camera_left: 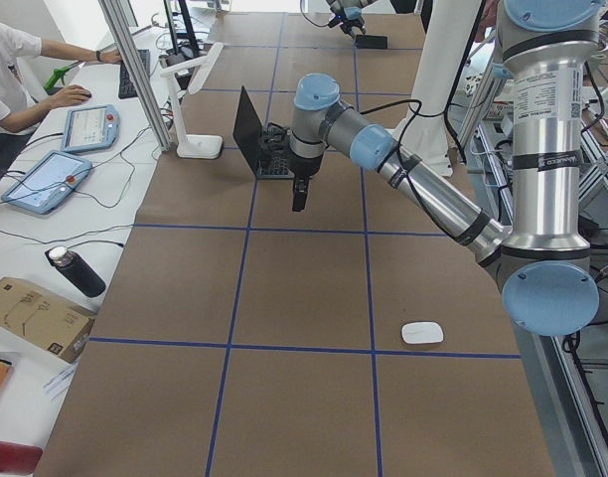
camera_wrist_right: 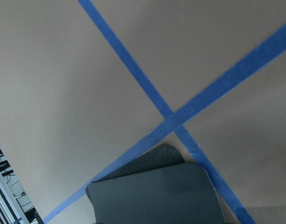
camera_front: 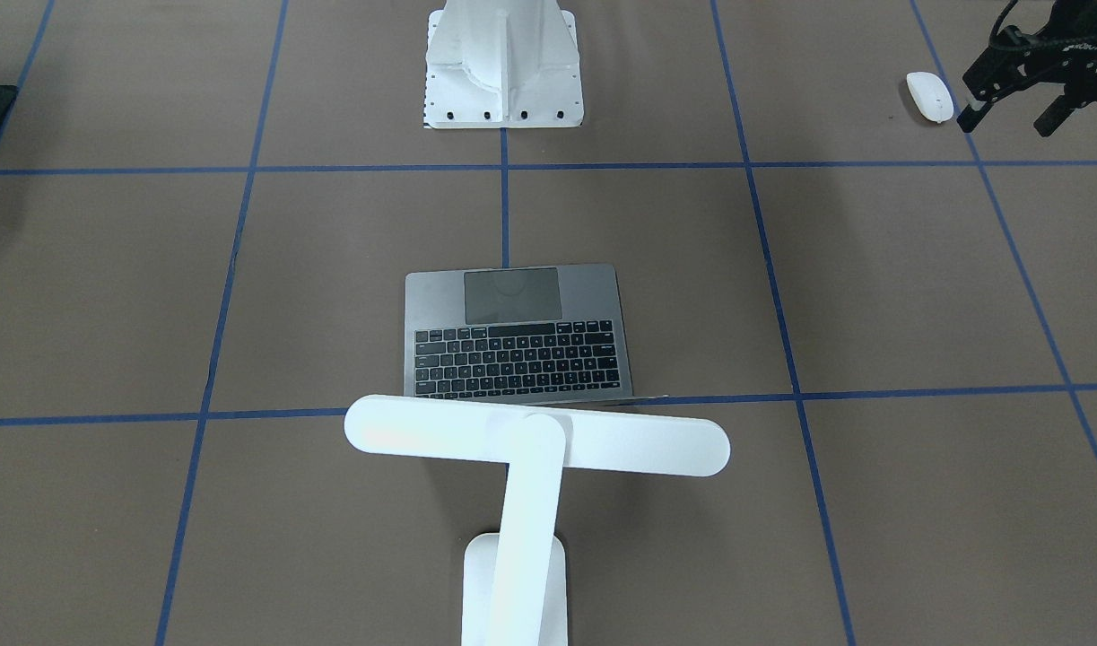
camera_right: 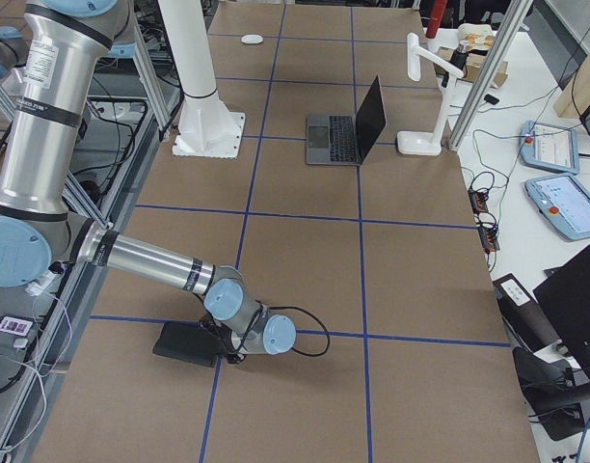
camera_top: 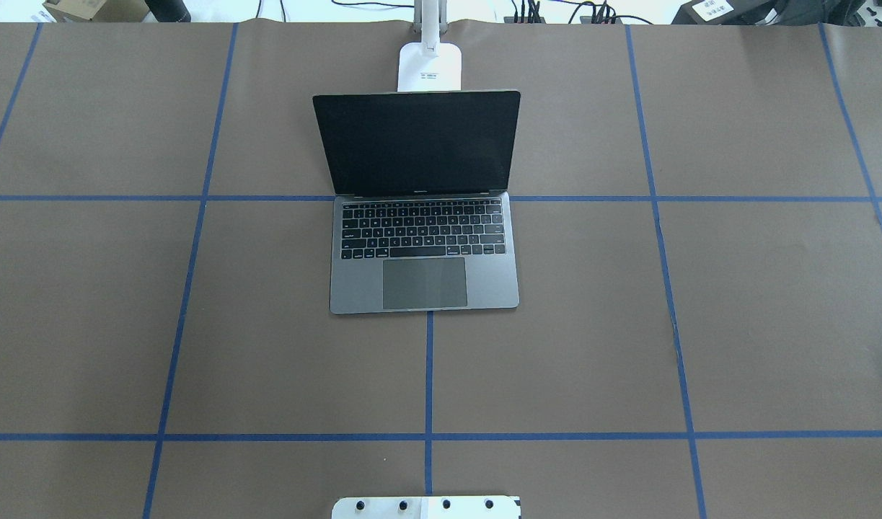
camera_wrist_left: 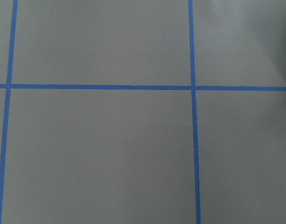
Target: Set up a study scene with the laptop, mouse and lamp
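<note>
Slim dark grey laptop (camera_top: 422,281) with black keys sits open at the centre of the brown paper-covered table (camera_top: 772,324). Its screen is dark and upright, and its trackpad edge faces the robot. White desk lamp (camera_front: 537,435) with a flat round-ended bar head stands just behind the laptop screen on the operators' side; the bar runs crosswise above the top of the screen and the base is on the table. Small white oval mouse (camera_front: 928,96) lies flat on the table at the robot's left, close to the robot-side edge and well apart from the laptop and lamp. Left gripper (camera_front: 1005,124) hangs high above the table, well away from the mouse, not touching it, with black fingers apart and nothing between them. Its wrist view shows only bare table and blue tape lines (camera_top: 428,375). Right gripper (camera_right: 221,349) is low at the table's right end, by a plain black leathery mat (camera_wrist_right: 157,196) lying flat next to a tape crossing. It is mostly hidden behind its own wrist, so I cannot tell whether the fingers are apart or together. White bolted flanged pedestal (camera_front: 503,63) stands at the robot side, in line with the laptop.
</note>
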You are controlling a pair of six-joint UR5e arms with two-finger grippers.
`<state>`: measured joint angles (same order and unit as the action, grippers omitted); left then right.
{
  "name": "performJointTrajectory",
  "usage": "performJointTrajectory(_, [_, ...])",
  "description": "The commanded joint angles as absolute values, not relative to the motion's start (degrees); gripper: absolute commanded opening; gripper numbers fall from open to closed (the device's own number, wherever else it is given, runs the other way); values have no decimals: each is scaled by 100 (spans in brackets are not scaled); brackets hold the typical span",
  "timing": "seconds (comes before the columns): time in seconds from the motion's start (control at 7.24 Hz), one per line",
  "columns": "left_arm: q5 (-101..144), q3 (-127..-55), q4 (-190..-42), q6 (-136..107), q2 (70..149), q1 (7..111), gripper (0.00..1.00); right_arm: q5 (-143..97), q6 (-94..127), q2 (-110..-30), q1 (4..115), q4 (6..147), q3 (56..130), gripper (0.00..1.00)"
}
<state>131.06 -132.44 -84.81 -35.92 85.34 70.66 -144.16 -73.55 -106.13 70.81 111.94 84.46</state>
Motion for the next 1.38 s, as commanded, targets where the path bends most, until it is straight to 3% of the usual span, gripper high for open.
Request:
performJointTrajectory(0.0, [13104, -13236, -8481, -3595, 8534, 7066, 100, -14414, -7356, -10591, 6926, 11197, 8508, 89])
performJointTrajectory(0.83, [13104, -13236, -8481, -3603, 8534, 7058, 100, -14423, -7383, -10600, 6776, 11206, 8516, 88])
performJointTrajectory(1.24, [13104, -13219, -8481, -3604, 8525, 7058, 100, -14414, -7514, -10197, 6899, 12003, 8771, 89])
